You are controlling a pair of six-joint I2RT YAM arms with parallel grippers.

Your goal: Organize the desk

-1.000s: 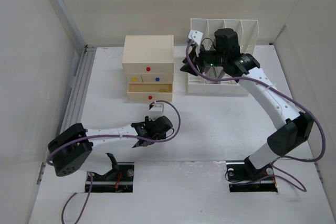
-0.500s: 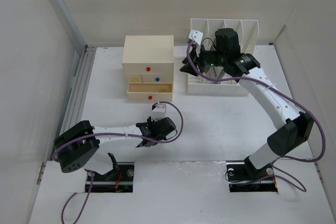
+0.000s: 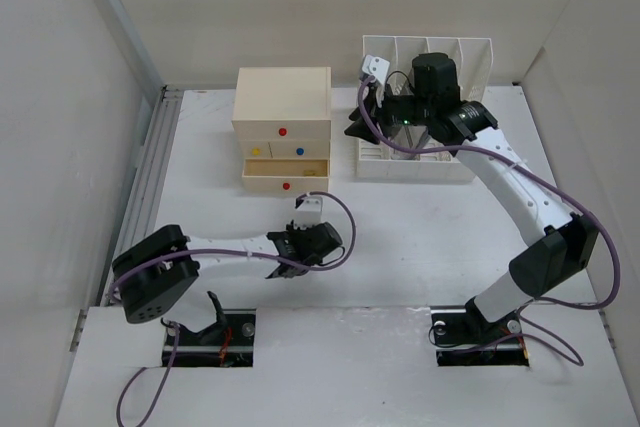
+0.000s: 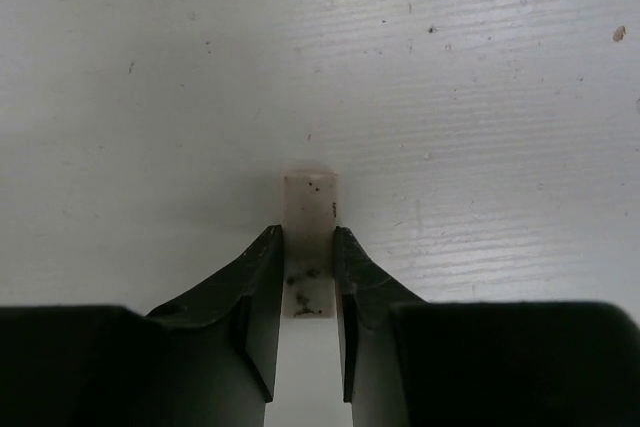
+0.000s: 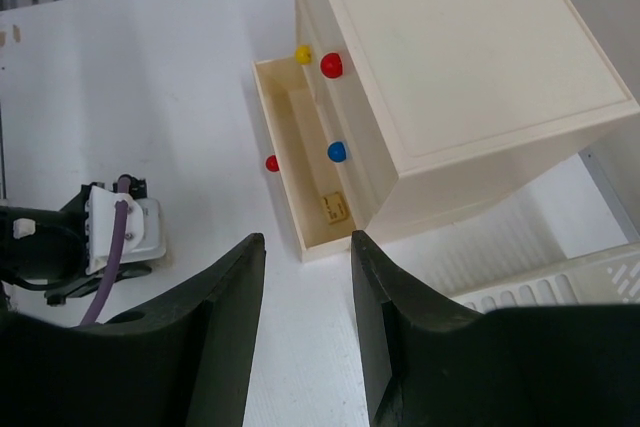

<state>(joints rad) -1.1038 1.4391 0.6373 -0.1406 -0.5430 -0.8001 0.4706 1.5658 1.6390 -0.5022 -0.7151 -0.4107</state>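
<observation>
Table [image 3: 420, 247], broad and white, under both arms, carrying a cream drawer box [image 3: 282, 97] at far centre and a slotted rack [image 3: 470, 57] at far right. Bottom drawer [image 3: 287, 175] pulled out toward the near side, with a small tan cube [image 5: 334, 207] inside near its right end.

Change over the last second, left claw [image 4: 308, 242]: shifted a little to the right along the near part of the table and narrowed steadily. Now clenched on a small cream block [image 4: 309, 197], a finger pressed against each side, far end of the block poking out beyond the tips. Impossible to tell whether lifted yet or resting on the table.

No change for right claw [image 5: 307, 239]: hanging above the near left corner of the rack, spread apart, nothing between the fingers.

Meaning for the task, as a judgement: one loose item just secured, pickup nearly done, stowing not yet. Probably next a lift and a short carry to the open drawer, just far and left of the grip. Risk: small block, narrow hold, easy to twist or slip on the way up.
</observation>
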